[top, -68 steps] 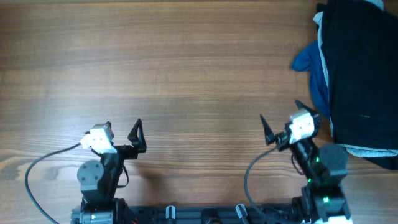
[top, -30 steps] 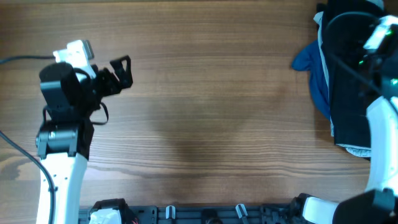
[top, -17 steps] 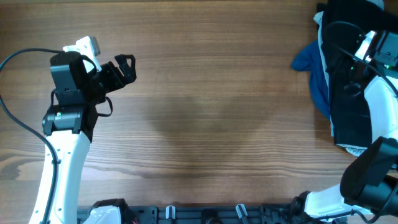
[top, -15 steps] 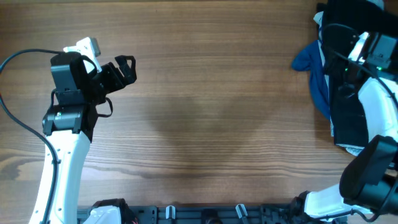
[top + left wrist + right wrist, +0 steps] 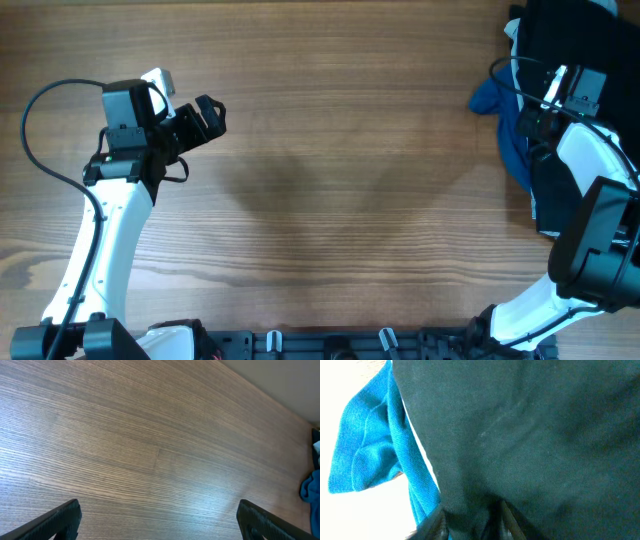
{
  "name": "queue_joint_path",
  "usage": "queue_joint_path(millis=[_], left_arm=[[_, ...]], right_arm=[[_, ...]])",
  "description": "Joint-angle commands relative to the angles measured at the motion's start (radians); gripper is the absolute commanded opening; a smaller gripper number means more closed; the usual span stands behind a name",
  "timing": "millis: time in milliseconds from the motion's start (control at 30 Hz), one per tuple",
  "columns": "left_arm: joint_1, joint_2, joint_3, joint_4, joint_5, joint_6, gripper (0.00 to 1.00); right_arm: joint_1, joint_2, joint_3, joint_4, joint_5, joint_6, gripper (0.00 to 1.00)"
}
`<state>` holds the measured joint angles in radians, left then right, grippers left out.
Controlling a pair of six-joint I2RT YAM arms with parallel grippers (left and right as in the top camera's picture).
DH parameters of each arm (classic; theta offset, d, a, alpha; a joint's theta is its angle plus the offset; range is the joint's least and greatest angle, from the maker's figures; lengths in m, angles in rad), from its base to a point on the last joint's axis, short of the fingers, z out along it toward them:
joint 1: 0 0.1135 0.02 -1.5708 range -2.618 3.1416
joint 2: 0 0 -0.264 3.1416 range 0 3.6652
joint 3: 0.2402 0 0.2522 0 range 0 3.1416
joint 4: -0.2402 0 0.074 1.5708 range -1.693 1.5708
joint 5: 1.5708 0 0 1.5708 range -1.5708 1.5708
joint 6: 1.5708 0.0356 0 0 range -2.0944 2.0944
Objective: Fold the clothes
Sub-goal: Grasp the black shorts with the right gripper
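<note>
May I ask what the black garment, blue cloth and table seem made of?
Black garment: matte woven fabric, possibly cotton; soft creases. Blue cloth: knit-looking, fine ribbed texture. Table: wood or wood-look laminate; straight grain, slight sheen.

Wide-apart fingers (image 5: 60, 517) over wooden table (image 5: 150, 445)

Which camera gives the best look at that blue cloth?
The right wrist view: the blue cloth is large there, weave visible, partly tucked under the black garment. Overhead shows it small, poking out beside the garment; the left wrist view catches only a sliver at the picture's edge.
</note>
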<state>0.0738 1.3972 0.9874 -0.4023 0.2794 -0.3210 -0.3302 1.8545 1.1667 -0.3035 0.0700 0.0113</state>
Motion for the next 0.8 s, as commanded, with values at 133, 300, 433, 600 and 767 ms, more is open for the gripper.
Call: queue_joint_path(millis=[133,300,433,600,767], left_arm=[[-0.004,0.002,0.008,0.059,-0.003,-0.001,1.0],[0.078,-0.039,0.008,0.113,-0.045,0.002,1.0],[0.204,-0.045,0.008,0.071,0.032,-0.002,1.0],[0.21,-0.045,0.008,0.003,0.047,-0.001,1.0],[0.21,-0.045,0.008,-0.032,0.046,-0.002,1.0]], right_arm=[[0.006,-0.115,0.053,-0.066,-0.09,0.016,0.04],[0.164,-0.336,0.11,-0.14,-0.297,0.008,0.04],[0.428,-0.311,0.109,-0.235,-0.145,0.089,0.04],[0.284,-0.307,0.109,-0.45,-0.058,0.179,0.84],[0.094,-0.305,0.039,-0.681,0.052,0.236,0.93]])
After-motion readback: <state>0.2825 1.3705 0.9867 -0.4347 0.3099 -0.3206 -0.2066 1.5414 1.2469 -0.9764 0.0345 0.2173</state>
